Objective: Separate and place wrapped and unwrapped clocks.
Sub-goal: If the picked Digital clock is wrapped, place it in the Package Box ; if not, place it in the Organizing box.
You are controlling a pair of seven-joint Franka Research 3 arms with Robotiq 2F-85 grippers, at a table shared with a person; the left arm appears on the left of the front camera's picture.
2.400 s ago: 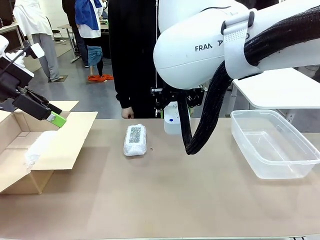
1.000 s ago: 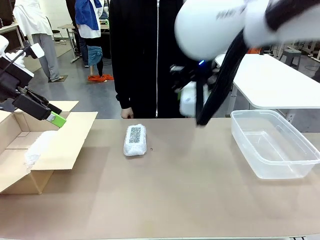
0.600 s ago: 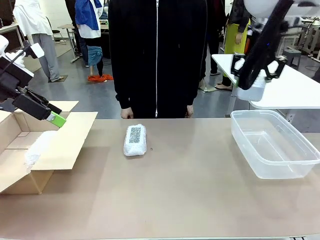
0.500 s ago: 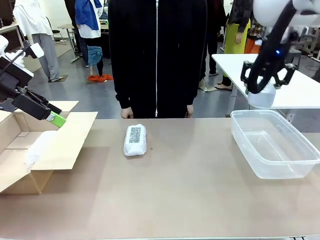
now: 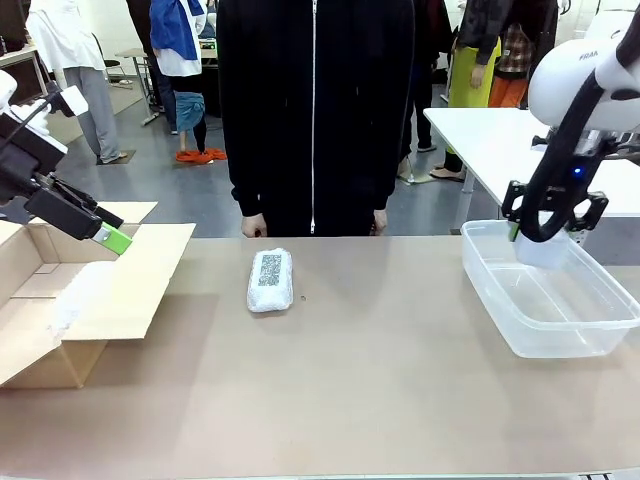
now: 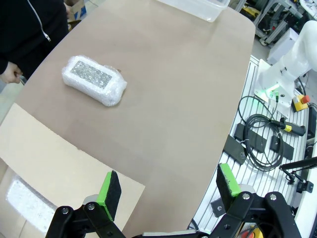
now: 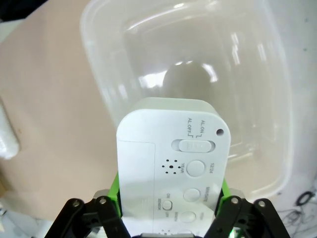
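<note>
Caution: R gripper (image 7: 169,192) pinches bare clock (image 7: 174,158) by its sides, low over tub (image 5: 528,342) near one wall; off-centre release may strike rim, tipping clock onto table (image 5: 400,385).

my left gripper (image 6: 168,188) shows at the bottom of my left wrist camera, jaws wide apart, green pads (image 6: 110,194) facing each other. below it, a cardboard flap (image 6: 64,163) overlaps one end of the table (image 6: 188,84). a wrapped bundle (image 6: 94,80) lies on the bare top near the edge where the person's hand (image 6: 10,75) is, dark speckled patch up. a second wrapped bundle (image 6: 27,206) sits lower, beyond the flap's fold. a clear tub (image 6: 195,6) stands at the opposite end. off the table's other long edge, cables (image 6: 262,144) lie coiled.
</note>
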